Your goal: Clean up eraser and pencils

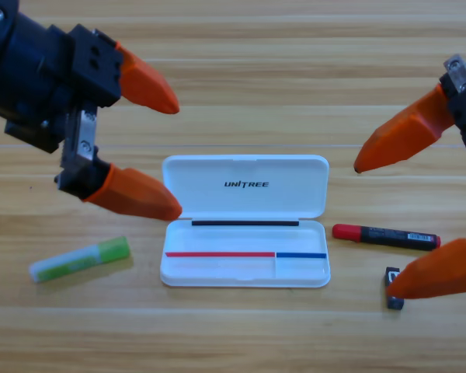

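The work surface is a wooden table of light horizontal planks; nothing of the room beyond it is in view. A white hinged case lies open at centre, lid raised toward the top edge, tray toward the bottom edge. The left gripper enters from the upper left corner with its jaws spread wide, one orange tip above the other, the lower tip just beside the case's left rim; it holds nothing. The right gripper enters from the right edge, jaws likewise spread wide, and holds nothing. Its lower jaw tip overlaps the eraser, which lies on the table at lower right; contact cannot be confirmed. The red-capped marker lies flat between the right gripper's two jaws, just right of the case tray. The light-green stick lies at a slight tilt well left of the case, below the left gripper. Bare table runs along the top and bottom edges.
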Robot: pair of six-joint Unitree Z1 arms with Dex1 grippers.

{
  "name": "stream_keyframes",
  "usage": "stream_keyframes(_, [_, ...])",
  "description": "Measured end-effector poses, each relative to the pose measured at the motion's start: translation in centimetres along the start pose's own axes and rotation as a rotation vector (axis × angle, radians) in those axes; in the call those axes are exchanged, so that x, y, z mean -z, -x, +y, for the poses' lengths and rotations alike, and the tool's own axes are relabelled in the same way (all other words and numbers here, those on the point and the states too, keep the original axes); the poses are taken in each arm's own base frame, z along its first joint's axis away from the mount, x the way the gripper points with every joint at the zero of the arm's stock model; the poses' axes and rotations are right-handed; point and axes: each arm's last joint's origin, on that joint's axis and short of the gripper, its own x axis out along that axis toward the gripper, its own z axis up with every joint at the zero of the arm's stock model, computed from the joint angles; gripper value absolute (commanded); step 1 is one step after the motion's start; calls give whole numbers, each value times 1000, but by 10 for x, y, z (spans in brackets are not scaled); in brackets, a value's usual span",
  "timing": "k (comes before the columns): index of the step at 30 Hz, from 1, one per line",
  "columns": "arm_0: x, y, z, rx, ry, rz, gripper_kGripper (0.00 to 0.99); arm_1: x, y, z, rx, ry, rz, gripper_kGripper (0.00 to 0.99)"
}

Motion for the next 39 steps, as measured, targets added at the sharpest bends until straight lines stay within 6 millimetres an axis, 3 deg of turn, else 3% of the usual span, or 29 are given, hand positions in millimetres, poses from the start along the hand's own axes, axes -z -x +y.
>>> stream_keyframes(8, [6,-1,0,-27,-18,73,948,0,0,0,3,-8,2,985])
stream_keyframes(13, [6,-1,1,-35,-22,79,950,4,2,-1,66,-115,32,985])
stream_keyframes(21, [6,0,1,-39,-24,79,950,13,18,-7,351,-413,67,985])
stream_keyframes(28, [7,0,2,-53,-39,91,950,33,11,-20,641,-689,114,980])
stream_keyframes(31, [7,0,2,-60,-40,103,950,39,-6,-33,653,-832,157,971])
stream_keyframes(39, [6,12,6,-136,-60,192,950,72,-92,-75,552,-1105,407,971])
